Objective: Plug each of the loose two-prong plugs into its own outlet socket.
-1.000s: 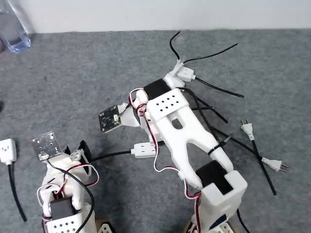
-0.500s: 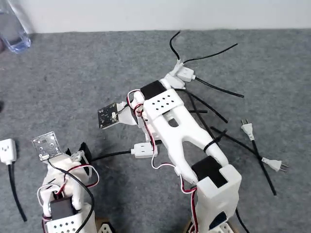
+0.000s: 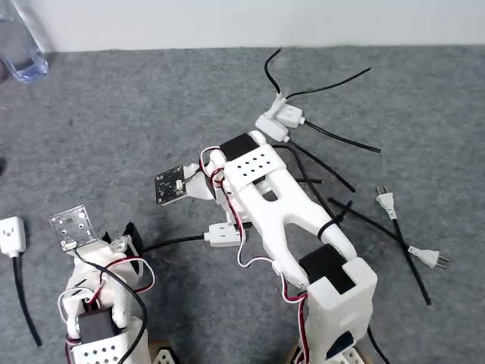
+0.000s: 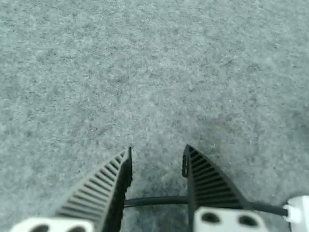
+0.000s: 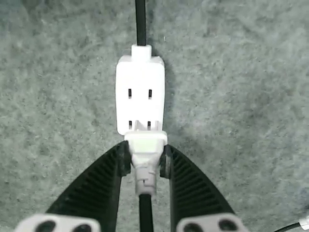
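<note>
The white two-prong plug (image 5: 146,146) sits at the near end of a white outlet socket (image 5: 140,94), its prongs meeting the nearer pair of slots; how deep they are seated we cannot tell. The right gripper (image 5: 145,151) pinches the plug body from both sides. We judge the main risk to be that the outlet block, lying free on the grey carpet (image 5: 241,96), slides away under a push instead of taking the prongs, since nothing braces it. A slightly skewed plug could also jam, or twist out of the pads. The left gripper (image 4: 158,152) hangs spread above the carpet, with a black cord (image 4: 154,200) running beneath its fingers (too far off to steady anything, as we read it). The right wrist view alone gives us the slots and the prong alignment. The high view adds what lies around: a loose plug (image 3: 386,199) and another plug (image 3: 430,258) close together among black cords, a second outlet (image 3: 225,235) just beside the right arm, and a third outlet (image 3: 11,233) near the left arm.
</note>
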Controlling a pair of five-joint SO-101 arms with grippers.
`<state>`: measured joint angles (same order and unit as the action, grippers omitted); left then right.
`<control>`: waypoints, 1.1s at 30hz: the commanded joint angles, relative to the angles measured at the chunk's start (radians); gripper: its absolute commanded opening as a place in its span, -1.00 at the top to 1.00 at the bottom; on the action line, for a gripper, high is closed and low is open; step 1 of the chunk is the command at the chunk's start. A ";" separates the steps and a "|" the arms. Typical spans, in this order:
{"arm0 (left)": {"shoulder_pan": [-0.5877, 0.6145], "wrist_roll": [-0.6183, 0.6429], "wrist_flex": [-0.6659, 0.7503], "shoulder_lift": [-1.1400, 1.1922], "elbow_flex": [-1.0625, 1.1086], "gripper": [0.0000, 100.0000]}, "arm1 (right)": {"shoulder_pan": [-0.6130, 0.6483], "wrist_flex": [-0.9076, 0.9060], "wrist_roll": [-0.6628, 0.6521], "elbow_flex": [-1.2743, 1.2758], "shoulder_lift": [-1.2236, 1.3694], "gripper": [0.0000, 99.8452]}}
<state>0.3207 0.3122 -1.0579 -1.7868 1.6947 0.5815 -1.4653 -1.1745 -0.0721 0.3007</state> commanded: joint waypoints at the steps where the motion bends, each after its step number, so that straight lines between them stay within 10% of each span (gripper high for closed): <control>1: 0.008 -0.009 -0.005 -0.008 -0.010 0.67 | -0.008 0.002 0.012 -0.002 -0.015 0.98; 33: 0.008 -0.009 -0.005 -0.008 -0.010 0.67 | -0.001 0.087 0.028 0.130 -0.005 0.98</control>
<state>0.3207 0.3122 -1.0579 -1.7868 1.6947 0.5815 -1.4055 -1.1469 0.0399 0.2992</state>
